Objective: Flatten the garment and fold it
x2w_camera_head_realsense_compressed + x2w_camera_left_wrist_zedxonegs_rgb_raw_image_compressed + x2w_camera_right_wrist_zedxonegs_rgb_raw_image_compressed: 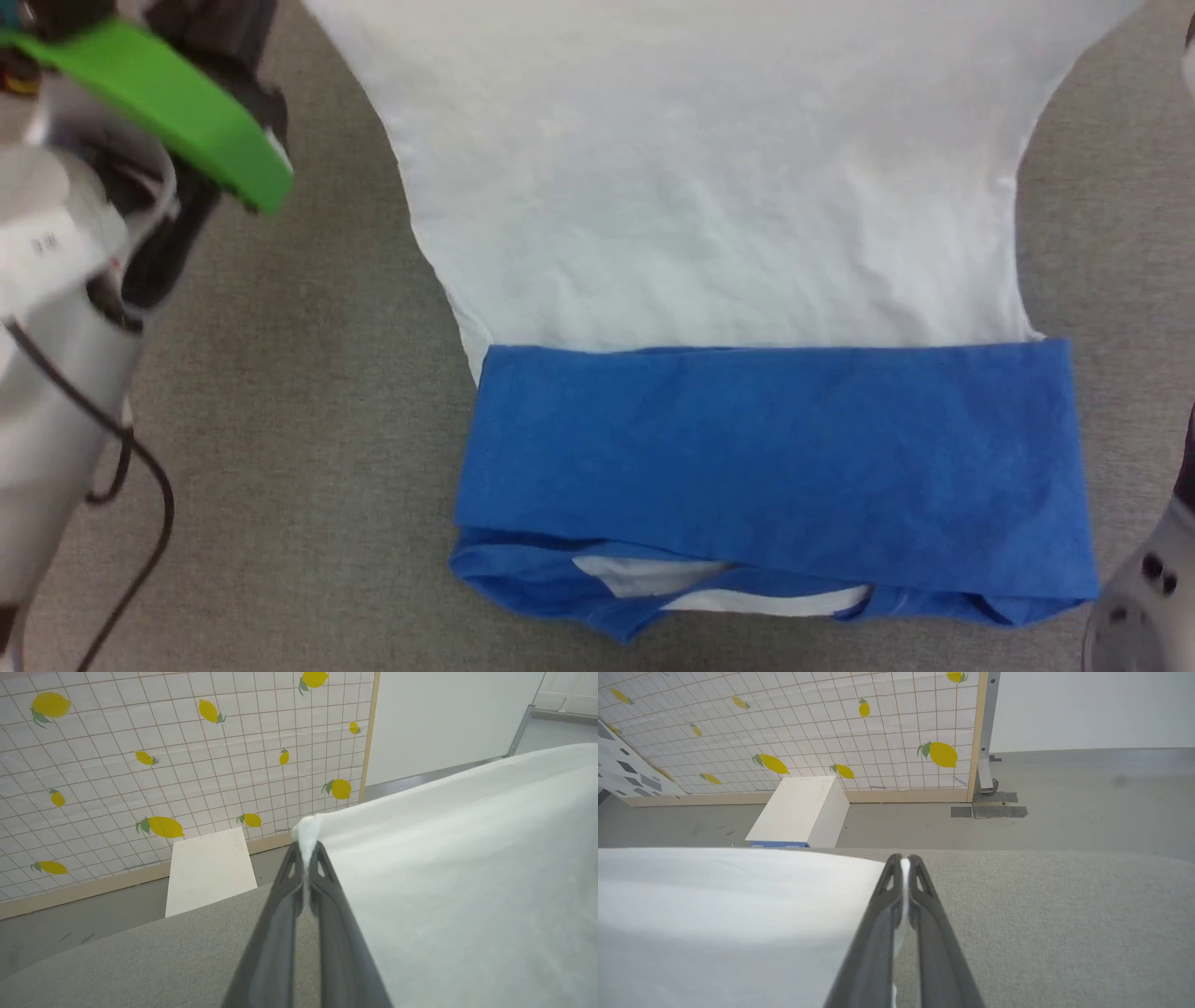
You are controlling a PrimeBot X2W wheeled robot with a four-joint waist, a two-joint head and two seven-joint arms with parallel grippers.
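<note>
Your left claw [307,851] pinches the garment [719,205] at its white edge. Your right claw [904,861] grips it too, over the grey table [299,392].

White forearm [42,411], green bracket [177,112], black cable [169,504], dark left pincer [307,848]

garment [709,205] on table [308,420], box [798,812] on floor [1064,793] behind

one garment [709,187], two grippers [306,851] [904,859], one white box [798,807]
</note>
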